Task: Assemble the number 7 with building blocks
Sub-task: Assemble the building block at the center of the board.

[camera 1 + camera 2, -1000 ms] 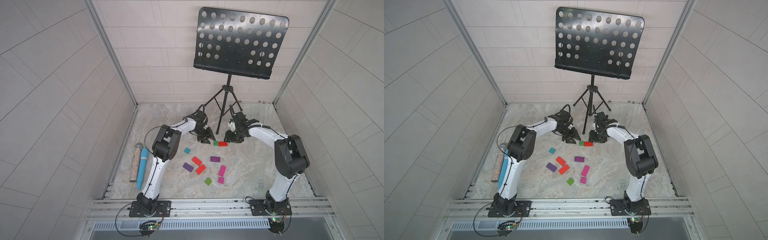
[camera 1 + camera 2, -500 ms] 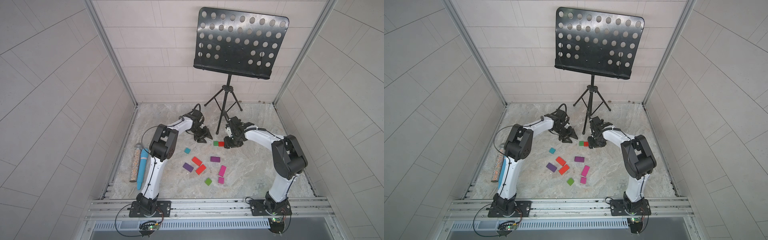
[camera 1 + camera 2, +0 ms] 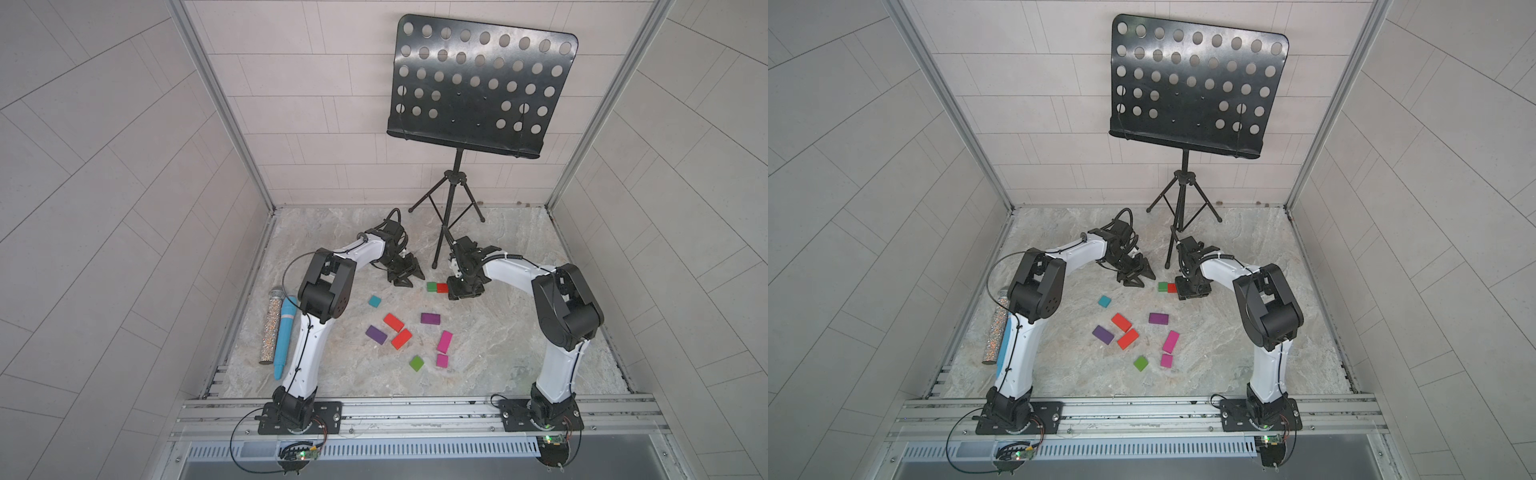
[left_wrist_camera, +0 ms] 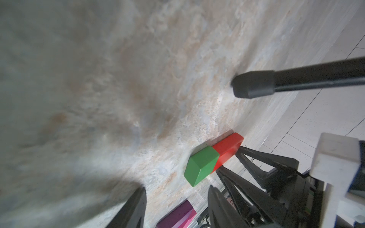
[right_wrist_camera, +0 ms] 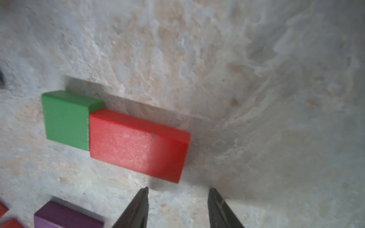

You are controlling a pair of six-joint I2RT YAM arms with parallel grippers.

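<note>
Green square block (image 3: pixel 432 286) and red block (image 3: pixel 442 287) lie flat and touch end to end, just in front of the music stand (image 3: pixel 478 83) foot. They are the only pieces of the number 7 (image 3: pixel 1168 287) laid. Right gripper (image 5: pixel 178 189) is just beside the red block, jaws apart, empty. Left gripper (image 4: pixel 177 188) is near the stand foot on its left, jaws apart, empty. Loose blocks (image 3: pixel 401 338) are scattered farther in front of the stand.

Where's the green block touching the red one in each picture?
In a top view: the small matte green square block lies mid-table.
In a top view: the block, same spot.
Left wrist: the block, near the middle.
Right wrist: the block, off to one edge.
Shared landmark: the flat red rectangular block touching it.
</note>
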